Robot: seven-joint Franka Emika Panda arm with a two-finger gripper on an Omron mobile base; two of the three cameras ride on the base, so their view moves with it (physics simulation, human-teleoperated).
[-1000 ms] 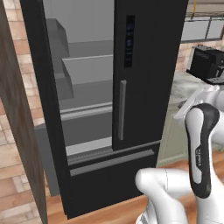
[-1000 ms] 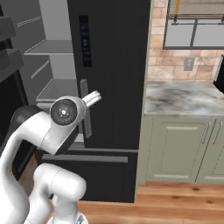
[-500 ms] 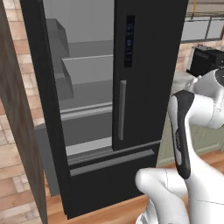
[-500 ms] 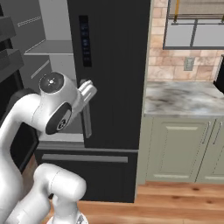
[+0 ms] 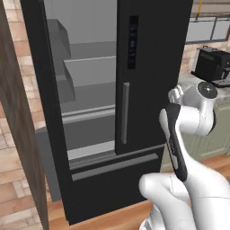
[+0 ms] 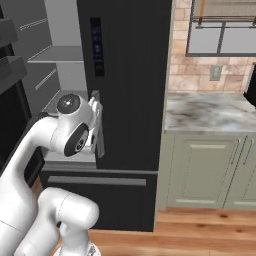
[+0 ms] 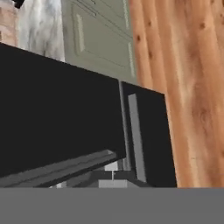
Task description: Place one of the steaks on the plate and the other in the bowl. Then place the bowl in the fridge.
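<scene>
With its left door swung wide, the fridge [image 5: 152, 67] shows a grey interior of bare shelves [image 5: 90, 67] and door bins [image 5: 60, 58]; no bowl, plate or steak can be made out inside it. The right door is closed, carrying a small dark display panel [image 5: 132, 42] above a vertical grey handle [image 5: 125, 112], and a freezer drawer with a horizontal handle [image 5: 114, 167] sits below. In the right base view the same handle [image 6: 99, 125] stands just beside the arm's wrist, and open shelf room [image 6: 55, 55] lies to its left. To the fridge's right, a marble counter [image 6: 210, 111] tops pale green cabinets [image 6: 205, 172], with wooden floor [image 6: 200, 235] free in front. A black appliance [image 5: 212, 66] sits on the counter, its right side cut off by the frame edge. The gripper [image 7: 113, 175] is pressed together with nothing between its fingers; the hand view, rolled sideways, looks along the black door toward the drawer handle [image 7: 136, 140]. A brown wooden panel [image 5: 20, 134] stands to the fridge's left.
</scene>
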